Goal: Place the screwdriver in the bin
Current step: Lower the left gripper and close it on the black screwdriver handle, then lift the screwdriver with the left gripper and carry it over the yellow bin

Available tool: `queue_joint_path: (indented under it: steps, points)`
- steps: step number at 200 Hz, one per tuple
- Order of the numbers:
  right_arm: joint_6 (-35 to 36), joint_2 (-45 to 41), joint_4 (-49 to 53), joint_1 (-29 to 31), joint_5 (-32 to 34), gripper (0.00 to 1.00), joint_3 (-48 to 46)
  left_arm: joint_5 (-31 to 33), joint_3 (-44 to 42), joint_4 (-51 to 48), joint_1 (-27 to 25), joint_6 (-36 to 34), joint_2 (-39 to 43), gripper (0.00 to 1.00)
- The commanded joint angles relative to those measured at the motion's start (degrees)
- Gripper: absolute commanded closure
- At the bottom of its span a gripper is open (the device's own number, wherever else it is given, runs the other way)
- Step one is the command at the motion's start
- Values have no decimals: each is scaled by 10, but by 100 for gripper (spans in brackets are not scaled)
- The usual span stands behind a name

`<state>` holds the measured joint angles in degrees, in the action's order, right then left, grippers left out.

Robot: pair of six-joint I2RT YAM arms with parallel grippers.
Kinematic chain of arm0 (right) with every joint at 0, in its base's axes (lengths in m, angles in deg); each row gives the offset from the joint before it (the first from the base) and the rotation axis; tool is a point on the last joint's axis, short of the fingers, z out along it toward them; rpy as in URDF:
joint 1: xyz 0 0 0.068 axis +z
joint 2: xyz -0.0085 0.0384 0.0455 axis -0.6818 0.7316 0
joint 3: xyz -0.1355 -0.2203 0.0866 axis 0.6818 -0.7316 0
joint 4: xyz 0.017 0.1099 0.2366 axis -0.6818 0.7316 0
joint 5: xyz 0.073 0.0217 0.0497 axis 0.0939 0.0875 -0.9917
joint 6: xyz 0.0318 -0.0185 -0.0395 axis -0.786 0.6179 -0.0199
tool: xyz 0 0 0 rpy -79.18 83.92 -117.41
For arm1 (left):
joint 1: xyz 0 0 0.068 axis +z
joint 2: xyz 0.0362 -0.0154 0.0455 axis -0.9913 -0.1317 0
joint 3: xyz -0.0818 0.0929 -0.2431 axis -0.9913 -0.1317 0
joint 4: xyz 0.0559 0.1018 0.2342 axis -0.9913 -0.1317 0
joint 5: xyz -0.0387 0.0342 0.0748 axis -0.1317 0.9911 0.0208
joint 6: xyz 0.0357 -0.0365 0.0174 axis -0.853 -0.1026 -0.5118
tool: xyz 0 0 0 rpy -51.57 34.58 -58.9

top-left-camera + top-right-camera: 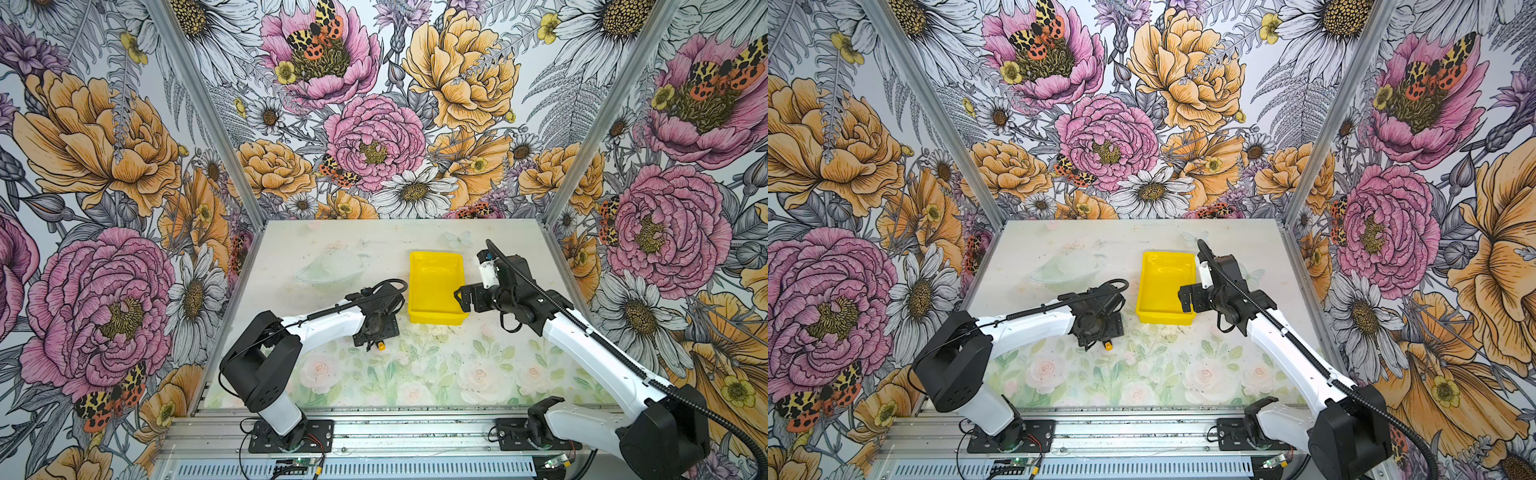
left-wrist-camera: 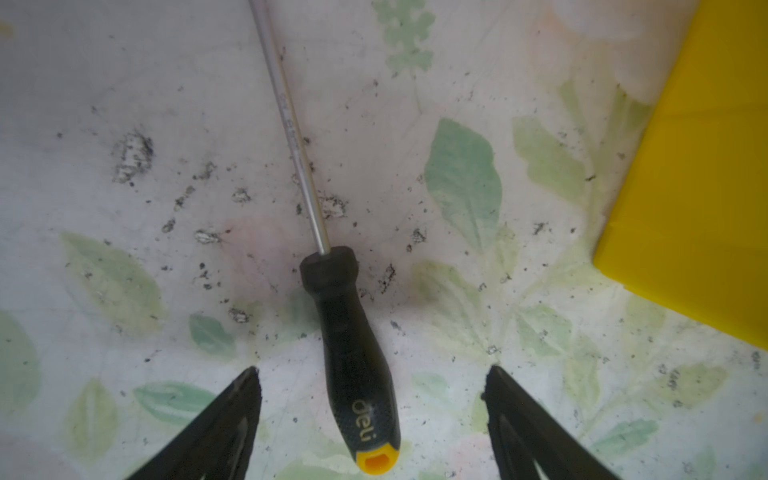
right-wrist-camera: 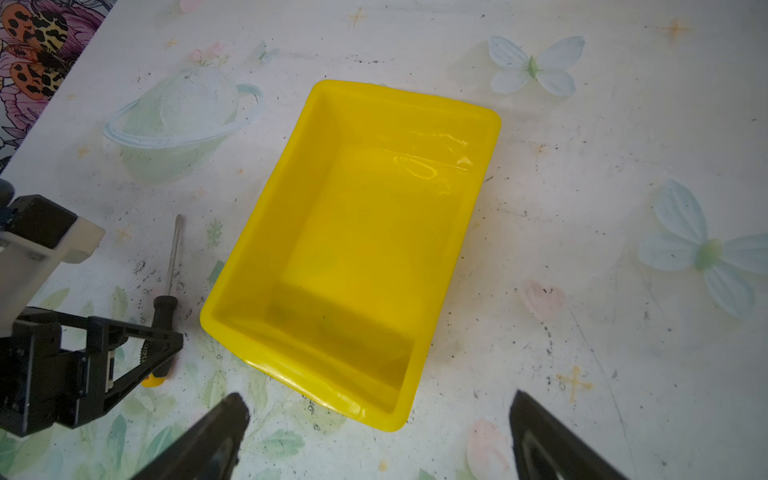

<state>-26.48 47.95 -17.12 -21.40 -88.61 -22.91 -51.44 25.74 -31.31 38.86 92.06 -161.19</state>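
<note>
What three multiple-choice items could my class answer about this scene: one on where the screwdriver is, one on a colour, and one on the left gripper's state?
1. Where does the screwdriver lie?
A on the table beside the bin; B inside the bin; C standing on its tip.
2. What colour is its end cap?
A red; B blue; C yellow-orange.
3. How do the jaws of the left gripper stand?
A shut tight together; B open, one on each side of the handle; C out of view.

Answers:
1 A: the wrist views show it flat on the table, outside the bin.
2 C: the cap shows plainly at the handle's end.
3 B: a gap shows between each jaw and the handle.
</note>
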Motion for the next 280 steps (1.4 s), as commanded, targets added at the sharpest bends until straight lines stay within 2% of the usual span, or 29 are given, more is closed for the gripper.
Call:
queue_joint_path:
  steps: [1,25,67,128,167,224,248,253,280]
  points:
    - [26,-27,-2,2,-44,1,-4,18,11,-3,-9,16,-11,21]
    - [30,-41,-3,5,-70,0,-9,26,3,-2,-13,35,-15,30]
    - [21,-37,-5,9,-75,1,-9,30,-1,-3,-18,39,-28,47]
    - [20,-49,-5,8,-75,0,5,36,-10,-2,-19,47,-32,62]
    - [19,-80,-30,9,-116,0,1,36,-9,-2,-20,47,-28,74]
    - [6,-95,-33,9,-96,0,-7,37,0,-2,-20,34,2,87]
    - [-14,-90,-31,7,-52,1,-20,38,16,-2,-21,15,27,92]
    - [-21,-87,-30,6,-46,1,-25,56,21,-1,-20,10,32,92]
    - [-43,-75,-33,-3,-66,0,-32,54,55,-3,-14,-17,45,95]
